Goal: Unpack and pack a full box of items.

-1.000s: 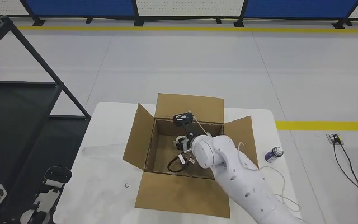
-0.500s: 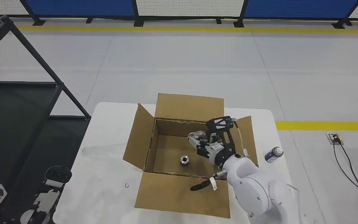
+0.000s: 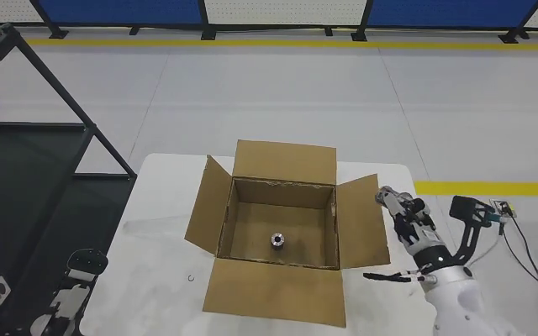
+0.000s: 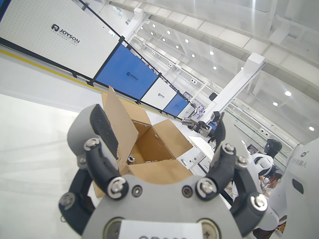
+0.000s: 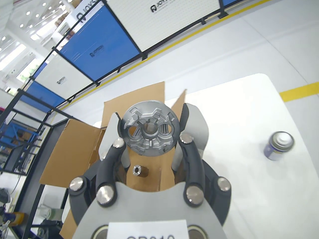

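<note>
Right gripper [image 5: 151,121] clamps metal disc [image 5: 150,131] (box [image 5: 77,145] beyond).

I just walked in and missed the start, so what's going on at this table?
The robot's right gripper is shut on a round metal disc, held beside the open cardboard box. One small metal cylinder lies on the box floor. The left gripper is open and holds nothing. A spray can stands on the table.
</note>
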`<state>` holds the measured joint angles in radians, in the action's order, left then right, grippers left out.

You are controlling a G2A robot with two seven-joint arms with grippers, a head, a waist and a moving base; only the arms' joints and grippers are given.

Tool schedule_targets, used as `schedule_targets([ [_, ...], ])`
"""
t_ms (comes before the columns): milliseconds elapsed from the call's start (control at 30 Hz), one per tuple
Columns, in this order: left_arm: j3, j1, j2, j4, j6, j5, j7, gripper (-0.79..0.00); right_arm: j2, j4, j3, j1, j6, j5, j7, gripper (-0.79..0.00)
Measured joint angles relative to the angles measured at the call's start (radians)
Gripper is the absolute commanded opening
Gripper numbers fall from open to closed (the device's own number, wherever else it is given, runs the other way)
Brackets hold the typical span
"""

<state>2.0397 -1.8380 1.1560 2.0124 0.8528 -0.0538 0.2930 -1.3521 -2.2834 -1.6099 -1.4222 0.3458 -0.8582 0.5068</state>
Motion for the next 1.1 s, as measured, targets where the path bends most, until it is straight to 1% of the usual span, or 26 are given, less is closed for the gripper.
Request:
schedule_targets([
  [100,0.0,0.0,0.0,0.0,0.0,0.0,0.0,0.0,0.001,0.007,-0.058,-0.046,0.012,0.032,-0.001,-0.785],
  [233,0.0,0.0,0.0,0.0,0.0,0.0,0.0,0.0,0.003,0.043,-0.133,-0.095,0.001,0.098,0.012,-0.785],
  [433,0.0,0.0,0.0,0.0,0.0,0.0,0.0,0.0,0.013,0.131,-0.197,-0.114,0.005,0.092,0.079,-0.785],
  [733,0.0,0.0,0.0,0.0,0.0,0.0,0.0,0.0,0.03,0.256,-0.192,-0.095,0.004,-0.01,0.229,-0.785],
  [1100,0.0,0.0,0.0,0.0,0.0,0.0,0.0,0.0,0.042,0.388,-0.125,0.005,0.103,-0.158,0.332,-0.785],
])
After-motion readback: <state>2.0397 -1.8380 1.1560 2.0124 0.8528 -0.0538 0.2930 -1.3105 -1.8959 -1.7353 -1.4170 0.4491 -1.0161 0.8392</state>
